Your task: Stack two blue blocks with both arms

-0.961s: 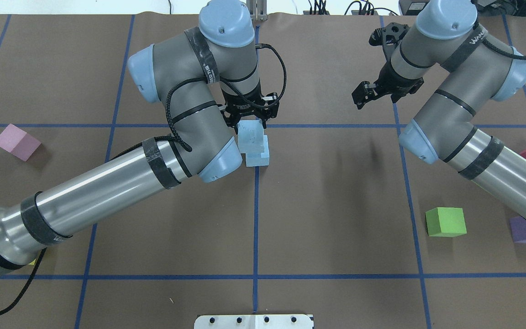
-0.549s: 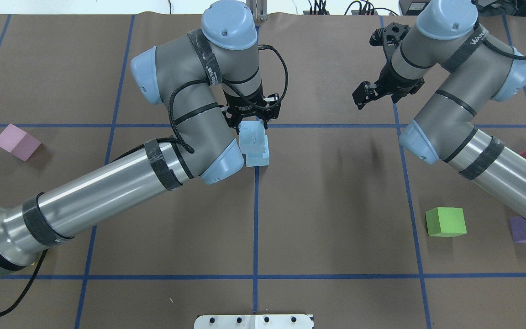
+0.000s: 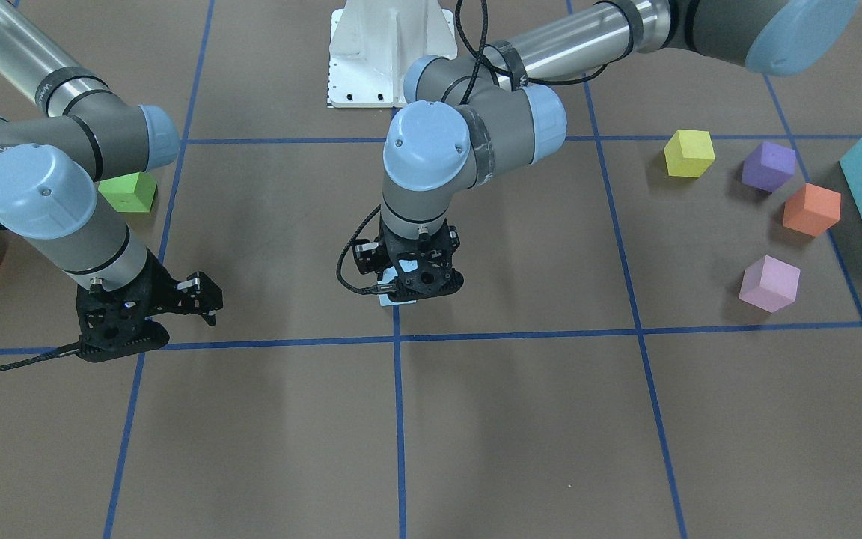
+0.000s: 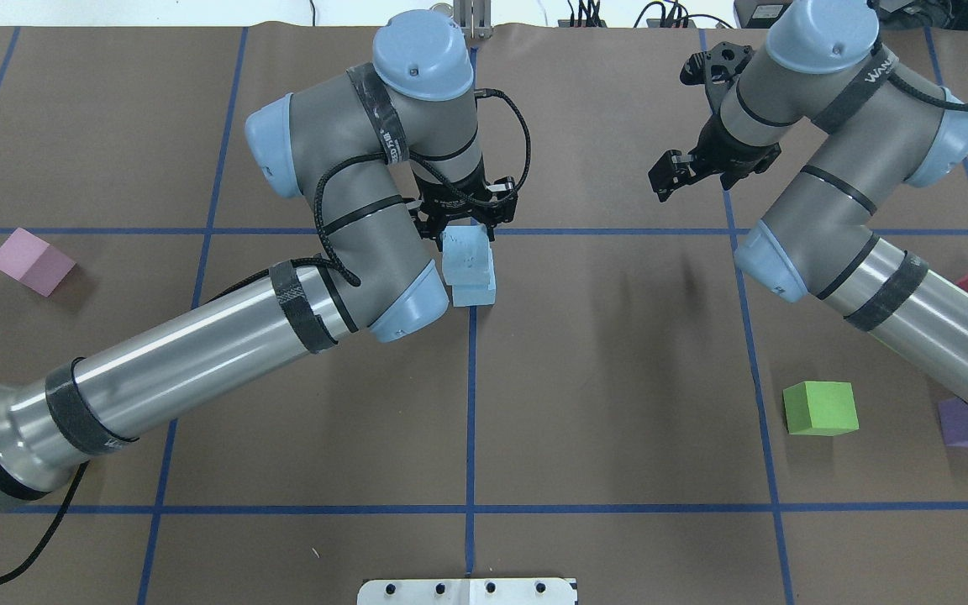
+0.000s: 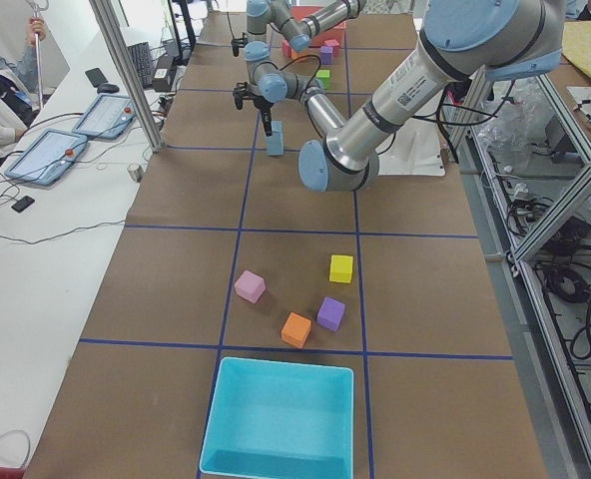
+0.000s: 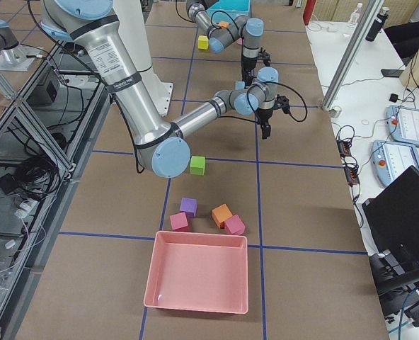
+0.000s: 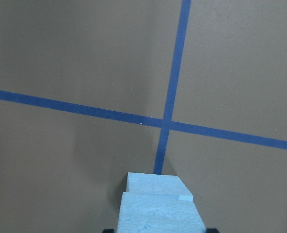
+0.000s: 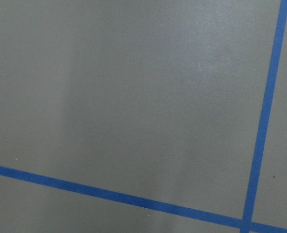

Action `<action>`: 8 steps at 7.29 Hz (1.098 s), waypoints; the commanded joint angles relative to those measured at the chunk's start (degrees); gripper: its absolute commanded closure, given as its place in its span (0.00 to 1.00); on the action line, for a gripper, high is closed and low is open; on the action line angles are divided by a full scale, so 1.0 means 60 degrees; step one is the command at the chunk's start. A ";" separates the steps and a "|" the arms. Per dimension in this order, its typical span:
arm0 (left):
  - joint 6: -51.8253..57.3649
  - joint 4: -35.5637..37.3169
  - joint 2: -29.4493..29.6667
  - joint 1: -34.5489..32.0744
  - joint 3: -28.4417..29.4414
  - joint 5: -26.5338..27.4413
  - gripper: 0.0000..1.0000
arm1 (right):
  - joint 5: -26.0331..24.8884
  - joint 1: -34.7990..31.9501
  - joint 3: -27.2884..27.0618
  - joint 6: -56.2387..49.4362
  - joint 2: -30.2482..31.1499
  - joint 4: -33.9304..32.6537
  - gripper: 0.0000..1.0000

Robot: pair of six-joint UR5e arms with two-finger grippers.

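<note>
1. Containers. A turquoise bin (image 5: 286, 365) stands at the table's (image 4: 618, 378) end on the robot's left. Four cubes lie outside it on the table, near its far wall: orange cube (image 5: 295, 329), purple cube (image 5: 330, 312), pink cube (image 5: 250, 286), yellow cube (image 5: 341, 267). A pink bin (image 6: 199, 235) stands at the opposite end. Four more cubes lie outside it, just beside its far wall; a green cube (image 6: 197, 165) sits farther along.

2. Lettering. A black band on the right arm (image 4: 828, 210) bears white letters beginning "WAN"; the remainder is cut off. The print on the left arm's (image 4: 198, 353) bands is too small to read.

3. Task items. The lower blue block (image 4: 477, 292) rests on the table beside a crossing of the blue tape lines (image 4: 471, 403). The upper blue block (image 4: 467, 256) sits over it, slightly offset.

4. Left gripper (image 4: 460, 225). It points down over the stack. The wrist view shows dark fingertips against both sides of the upper blue block: the claw is clamped on it.

5. Right gripper (image 4: 673, 172). It hangs above bare table, well apart from the stack, jaws spread, holding nothing.
</note>
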State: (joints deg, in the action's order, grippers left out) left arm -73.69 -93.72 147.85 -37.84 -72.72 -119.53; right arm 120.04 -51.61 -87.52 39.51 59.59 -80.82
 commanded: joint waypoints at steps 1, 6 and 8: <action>0.0007 -0.0039 0.0011 0.0007 0.0020 0.0000 0.24 | -0.0012 0.0004 -0.0004 0.0006 0.0000 0.0008 0.00; 0.0123 -0.0024 -0.0032 -0.0007 -0.0213 -0.0014 0.01 | 0.0031 -0.0069 -0.0134 -0.0037 0.0000 0.0008 0.00; 0.1347 0.0253 -0.0308 -0.0808 -0.0958 -0.0480 0.00 | 0.0220 -0.0914 -0.0646 -0.0140 0.0145 -0.0123 0.00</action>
State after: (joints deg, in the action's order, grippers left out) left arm -70.19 -93.15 147.25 -39.76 -75.65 -120.50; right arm 120.34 -53.86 -89.69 38.96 59.80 -81.00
